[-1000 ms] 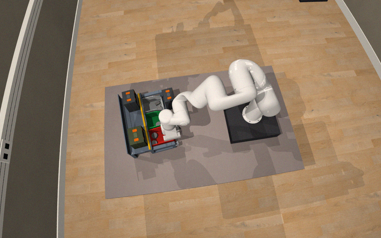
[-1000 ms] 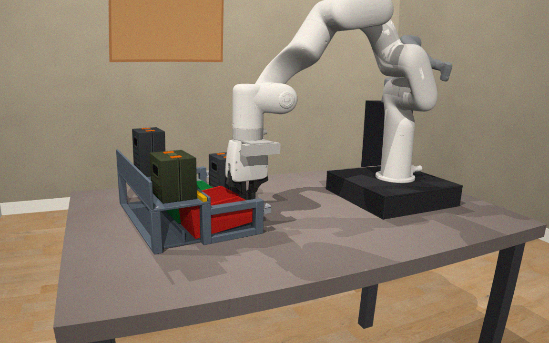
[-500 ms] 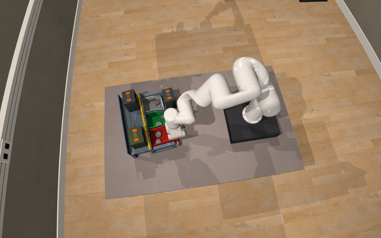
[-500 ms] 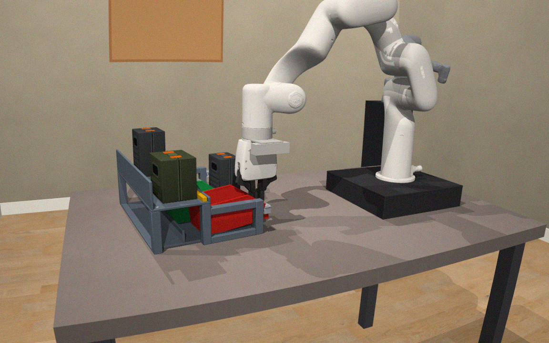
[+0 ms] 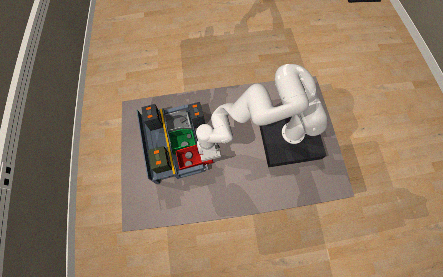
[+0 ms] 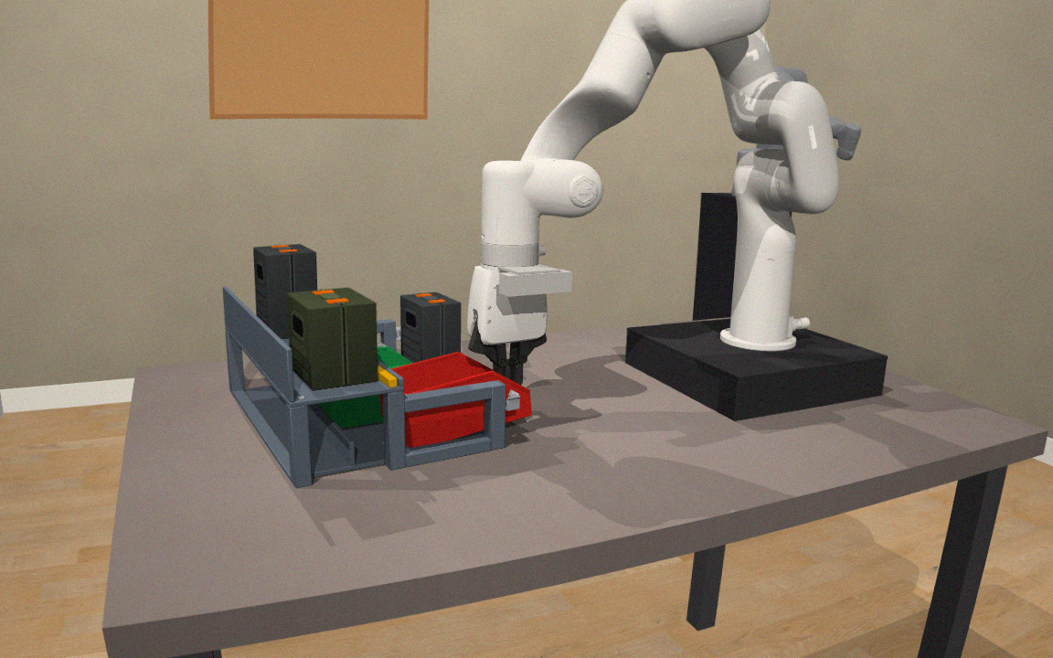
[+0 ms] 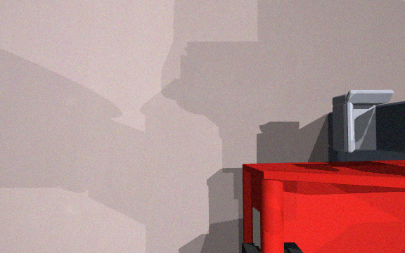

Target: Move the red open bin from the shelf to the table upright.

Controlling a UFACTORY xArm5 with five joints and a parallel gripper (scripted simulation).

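Note:
The red open bin (image 5: pixel 183 164) (image 6: pixel 441 419) (image 7: pixel 332 214) sits in the near end slot of the grey-blue shelf (image 5: pixel 144 137) (image 6: pixel 301 417) (image 7: pixel 357 123). It is tilted, and its front end pokes out past the shelf's front rail toward the arm. Two grey round parts (image 5: pixel 188 158) lie inside it. My gripper (image 6: pixel 511 364) (image 7: pixel 269 248) points straight down and is shut on the bin's front wall. A green open bin (image 5: pixel 179 138) (image 6: pixel 355 408) with grey parts sits in the slot beside the red one.
A dark green closed box (image 5: pixel 159 160) (image 6: pixel 331 336) and two black boxes (image 5: pixel 150 117) (image 6: pixel 284 278) (image 5: pixel 195 110) (image 6: pixel 430 324) stand on the shelf. The arm's black base block (image 5: pixel 295 151) (image 6: pixel 760 372) is on the right of the grey table (image 5: pixel 250 196) (image 6: pixel 432 524) (image 7: pixel 83 105).

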